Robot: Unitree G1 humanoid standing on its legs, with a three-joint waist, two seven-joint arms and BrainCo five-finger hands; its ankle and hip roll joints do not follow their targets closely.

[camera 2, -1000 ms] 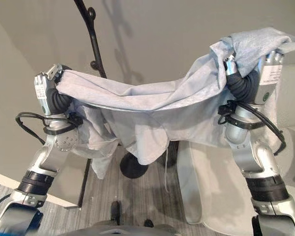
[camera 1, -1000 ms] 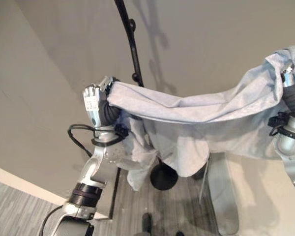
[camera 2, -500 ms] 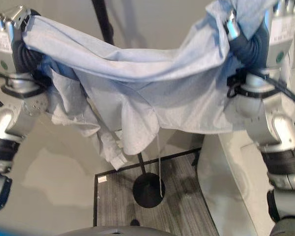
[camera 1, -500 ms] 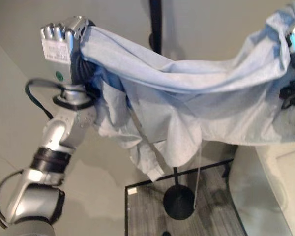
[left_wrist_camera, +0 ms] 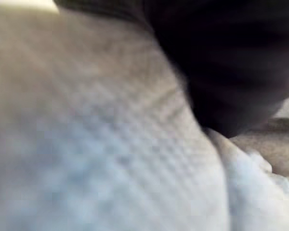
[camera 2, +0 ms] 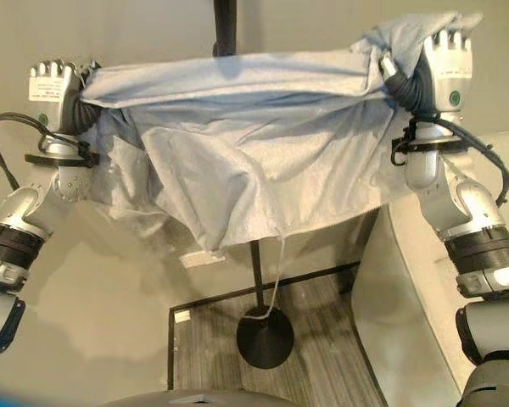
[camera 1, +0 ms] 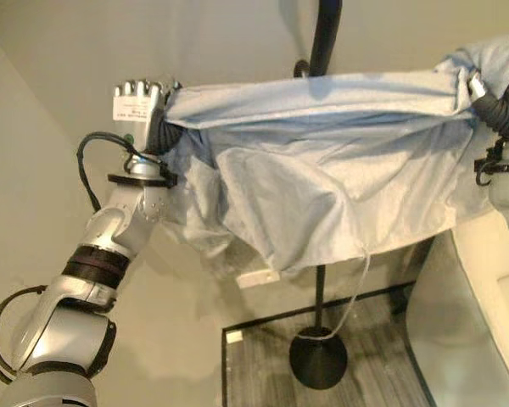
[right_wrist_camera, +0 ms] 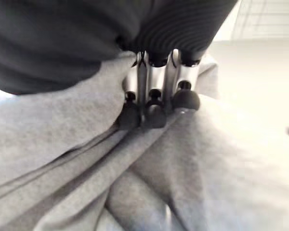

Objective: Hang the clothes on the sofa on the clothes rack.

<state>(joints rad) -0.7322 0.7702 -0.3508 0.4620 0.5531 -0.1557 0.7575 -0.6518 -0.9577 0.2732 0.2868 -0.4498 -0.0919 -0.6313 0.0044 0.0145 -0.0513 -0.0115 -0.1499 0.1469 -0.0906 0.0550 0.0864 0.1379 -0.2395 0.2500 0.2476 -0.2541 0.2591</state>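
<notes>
While raised high, the pale grey-blue fabric garment [camera 2: 254, 161] is stretched between left hand [camera 2: 55, 89] and right hand [camera 2: 445, 64], both curled onto its edge, before the black metal clothes rack pole [camera 2: 226, 25].

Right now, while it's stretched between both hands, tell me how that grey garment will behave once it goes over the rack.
Probably floppy: the grey garment sags and folds between the left hand and the right hand. It looks light. Its dangling drawstring may snag on the rack pole.
</notes>
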